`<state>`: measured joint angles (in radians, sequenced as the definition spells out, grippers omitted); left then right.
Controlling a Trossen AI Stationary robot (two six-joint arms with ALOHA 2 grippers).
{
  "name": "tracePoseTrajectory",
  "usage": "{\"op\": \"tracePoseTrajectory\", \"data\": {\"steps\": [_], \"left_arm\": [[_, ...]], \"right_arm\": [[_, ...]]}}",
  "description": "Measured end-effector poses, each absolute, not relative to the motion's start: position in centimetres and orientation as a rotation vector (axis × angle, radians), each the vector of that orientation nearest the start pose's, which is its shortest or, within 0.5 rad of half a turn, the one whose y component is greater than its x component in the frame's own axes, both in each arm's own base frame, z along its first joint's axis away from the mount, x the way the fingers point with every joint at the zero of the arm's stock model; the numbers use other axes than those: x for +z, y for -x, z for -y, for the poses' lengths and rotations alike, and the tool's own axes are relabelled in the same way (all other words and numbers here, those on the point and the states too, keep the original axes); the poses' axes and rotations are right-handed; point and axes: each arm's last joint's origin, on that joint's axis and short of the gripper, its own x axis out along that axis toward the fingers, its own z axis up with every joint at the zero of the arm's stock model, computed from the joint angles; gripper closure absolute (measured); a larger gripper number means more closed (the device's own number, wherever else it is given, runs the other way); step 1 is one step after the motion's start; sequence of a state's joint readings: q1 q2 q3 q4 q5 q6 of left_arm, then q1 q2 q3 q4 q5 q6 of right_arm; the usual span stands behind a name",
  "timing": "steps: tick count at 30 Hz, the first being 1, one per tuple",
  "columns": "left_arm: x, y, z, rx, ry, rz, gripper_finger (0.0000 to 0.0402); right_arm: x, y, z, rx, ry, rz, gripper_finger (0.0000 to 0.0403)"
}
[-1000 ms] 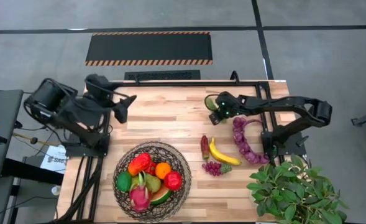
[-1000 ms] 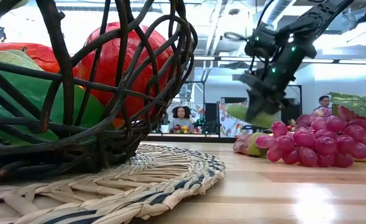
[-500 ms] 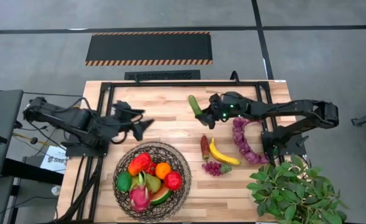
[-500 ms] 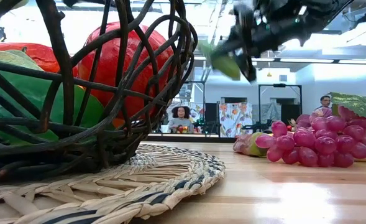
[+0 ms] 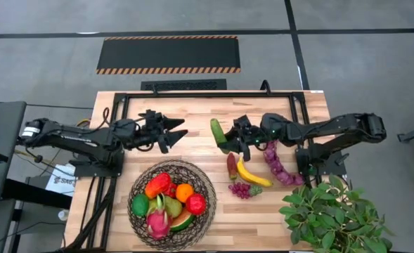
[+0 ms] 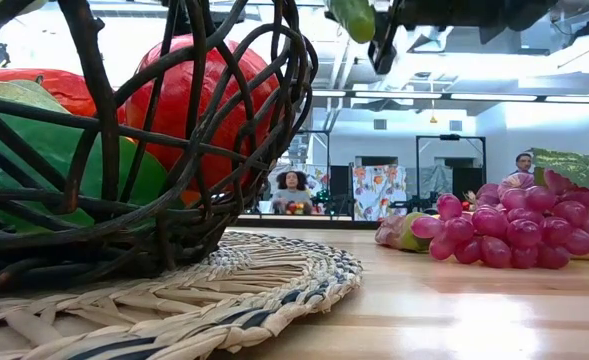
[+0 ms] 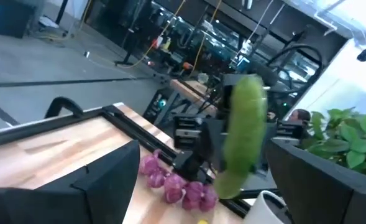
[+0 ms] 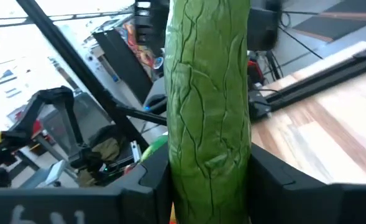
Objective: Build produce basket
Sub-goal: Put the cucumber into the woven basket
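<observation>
The right gripper (image 5: 229,138) holds a green cucumber (image 5: 218,135) above the middle of the wooden table (image 5: 192,119). Its two fingers are clenched on the sides of the cucumber, and in the right wrist view the cucumber (image 8: 209,106) stands between them and fills most of the picture. The right arm reaches in from the right side of the table, raised over the board.

The left gripper (image 5: 177,131) faces the cucumber from the other side, a little apart from it, and does not touch it. Its fingers are spread wide and nothing is between them. In the left wrist view the cucumber (image 7: 240,134) hangs in front of this gripper, with the dark right gripper behind it.

The basket (image 5: 205,184) stands on a woven mat (image 6: 274,280) at the near part of the table, on the left arm's side. Inside it I see a red pepper (image 5: 157,185), an orange (image 5: 184,192), a red apple (image 5: 196,204), a green fruit (image 5: 140,204), a pink dragonfruit (image 5: 158,222) and a watermelon slice (image 5: 182,221).

Still on the board, to the right of the basket, lie a banana (image 5: 251,173), a small dark red vegetable (image 5: 231,166) just beside it, and purple grapes (image 5: 240,189). A long string of purple pieces (image 5: 273,159) lies under the right arm. A leafy green plant (image 5: 333,214) stands at the near right corner.
</observation>
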<state>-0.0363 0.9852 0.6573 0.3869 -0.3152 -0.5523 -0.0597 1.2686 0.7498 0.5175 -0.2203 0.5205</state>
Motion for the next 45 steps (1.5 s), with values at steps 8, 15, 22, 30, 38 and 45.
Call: {"op": "tracePoseTrajectory", "data": {"steps": [8, 15, 22, 30, 38, 45], "left_arm": [[30.0, -25.0, 0.3, 0.096, 0.467, 0.211, 0.0068], [28.5, -27.8, 0.6, 0.012, 0.401, 0.29, 0.0068], [28.5, -30.9, 0.9, -0.051, 0.351, 0.276, 0.0068], [28.6, -33.1, 1.0, -0.044, 0.319, 0.272, 0.0068], [28.1, -33.6, 1.0, -0.034, 0.336, 0.203, 0.0078], [28.2, -33.6, 0.9, -0.032, 0.358, 0.205, 0.0174]], "right_arm": [[29.8, -28.2, -0.2, 0.19, -0.459, -0.01, 0.0237], [29.6, -28.3, -0.5, 0.182, -0.457, -0.025, 0.0237], [29.2, -28.6, -0.5, 0.177, -0.458, -0.039, 0.0233], [28.4, -29.1, -0.5, 0.169, -0.464, -0.075, 0.0233], [28.3, -29.1, -0.5, 0.167, -0.464, -0.082, 0.0229], [28.4, -29.1, -0.5, 0.169, -0.464, -0.075, 0.023]]}}
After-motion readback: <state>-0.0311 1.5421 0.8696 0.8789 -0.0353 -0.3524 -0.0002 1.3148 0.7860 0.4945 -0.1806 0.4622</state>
